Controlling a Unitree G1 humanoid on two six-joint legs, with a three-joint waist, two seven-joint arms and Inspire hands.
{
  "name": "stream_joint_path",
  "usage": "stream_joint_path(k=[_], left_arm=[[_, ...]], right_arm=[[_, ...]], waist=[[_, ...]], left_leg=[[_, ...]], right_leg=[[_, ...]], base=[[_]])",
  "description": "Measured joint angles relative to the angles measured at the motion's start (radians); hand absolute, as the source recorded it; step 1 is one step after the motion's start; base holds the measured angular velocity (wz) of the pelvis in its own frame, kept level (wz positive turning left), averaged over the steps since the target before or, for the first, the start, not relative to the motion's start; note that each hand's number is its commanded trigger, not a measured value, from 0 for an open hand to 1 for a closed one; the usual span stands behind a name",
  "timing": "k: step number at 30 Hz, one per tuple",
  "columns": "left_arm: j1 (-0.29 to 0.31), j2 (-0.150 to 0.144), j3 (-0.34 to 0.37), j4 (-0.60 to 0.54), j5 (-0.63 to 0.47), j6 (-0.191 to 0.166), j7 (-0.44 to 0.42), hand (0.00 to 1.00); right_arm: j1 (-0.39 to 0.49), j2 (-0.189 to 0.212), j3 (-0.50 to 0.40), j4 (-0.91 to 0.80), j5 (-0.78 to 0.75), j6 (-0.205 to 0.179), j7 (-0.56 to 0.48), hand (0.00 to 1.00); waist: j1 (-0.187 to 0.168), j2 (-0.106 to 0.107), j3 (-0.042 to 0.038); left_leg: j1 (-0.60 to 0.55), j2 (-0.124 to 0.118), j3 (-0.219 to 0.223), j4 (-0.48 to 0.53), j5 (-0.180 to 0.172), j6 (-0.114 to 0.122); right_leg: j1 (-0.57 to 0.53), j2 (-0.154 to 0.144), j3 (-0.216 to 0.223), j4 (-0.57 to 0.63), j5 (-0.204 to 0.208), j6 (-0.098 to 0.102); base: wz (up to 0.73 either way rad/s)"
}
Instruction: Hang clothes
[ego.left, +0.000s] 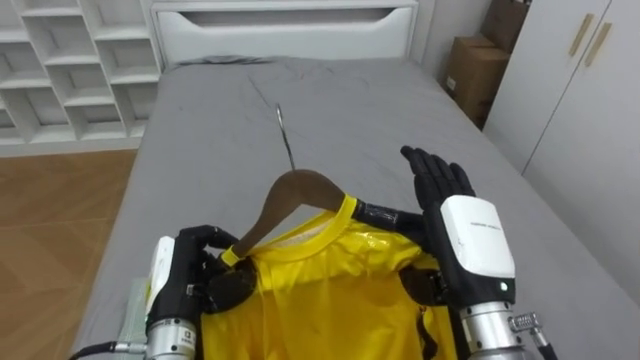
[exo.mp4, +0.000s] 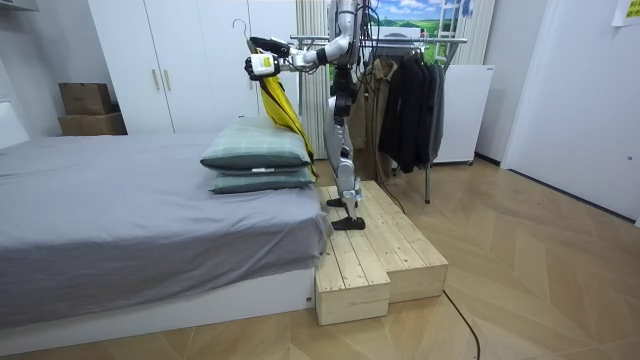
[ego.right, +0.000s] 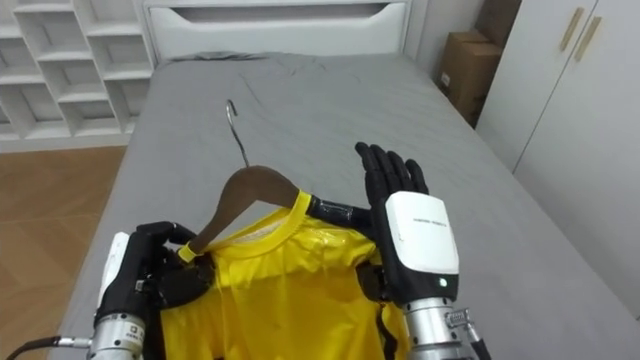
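A yellow shirt (ego.left: 330, 285) hangs on a brown wooden hanger (ego.left: 295, 195) with a metal hook (ego.left: 284, 130), held up over the grey bed (ego.left: 330, 110). My left hand (ego.left: 195, 265) is shut on the shirt's left shoulder and the hanger's left end. My right hand (ego.left: 450, 205) stands open, fingers straight, against the shirt's right shoulder at the hanger's right end. In the room view I stand on a wooden platform (exo.mp4: 375, 255) at the bed's end, holding the yellow shirt (exo.mp4: 280, 105) high in front of me.
A clothes rack (exo.mp4: 415, 45) with dark garments stands behind me. Two pillows (exo.mp4: 255, 160) lie on the bed's end. White cubby shelves (ego.left: 60, 60) are at the far left, a cardboard box (ego.left: 475, 70) and wardrobe doors (ego.left: 580, 90) at the right.
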Motion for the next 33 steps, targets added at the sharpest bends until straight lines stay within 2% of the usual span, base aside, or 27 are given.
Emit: stream_joint_path(k=[8,13,18,24,33], left_arm=[[0.000,-0.008,-0.004,-0.010,0.070,0.003,0.005,1.00],[-0.001,-0.008,-0.007,-0.030,0.075,0.003,0.010,1.00],[-0.005,-0.007,-0.009,-0.038,0.096,0.003,0.017,1.00],[-0.011,0.008,-0.011,-0.117,0.128,0.005,0.015,1.00],[-0.012,0.009,-0.017,-0.125,0.150,0.007,-0.004,1.00]], right_arm=[[0.000,0.002,0.037,0.038,0.002,0.000,0.006,0.00],[0.000,0.003,0.037,0.049,0.003,0.000,0.010,0.00],[-0.006,0.023,0.036,0.066,0.037,-0.006,0.010,0.00],[-0.079,0.020,0.032,0.130,0.042,-0.009,0.006,0.00],[-0.081,0.015,0.034,0.155,0.067,-0.012,-0.012,0.00]], waist=[[0.018,-0.002,0.0006],[0.026,-0.007,0.0050],[0.024,-0.008,0.0056],[0.022,-0.008,0.0070],[0.021,-0.010,0.0072]], left_leg=[[0.003,-0.001,-0.026,-0.002,0.000,0.000],[0.002,-0.002,-0.036,-0.003,0.000,0.000],[0.001,-0.002,-0.038,-0.002,0.000,0.000],[-0.011,-0.006,-0.042,0.000,0.002,0.001],[-0.010,-0.006,-0.042,-0.002,0.002,0.001]], right_leg=[[0.010,-0.001,-0.016,0.001,0.000,0.000],[0.014,-0.001,-0.021,-0.001,0.000,0.000],[0.016,-0.002,-0.028,-0.003,0.000,0.000],[0.017,-0.004,-0.041,-0.021,0.000,0.000],[0.018,-0.006,-0.045,-0.019,0.000,0.000]], base=[[0.08],[0.06],[0.00],[0.04],[0.01]])
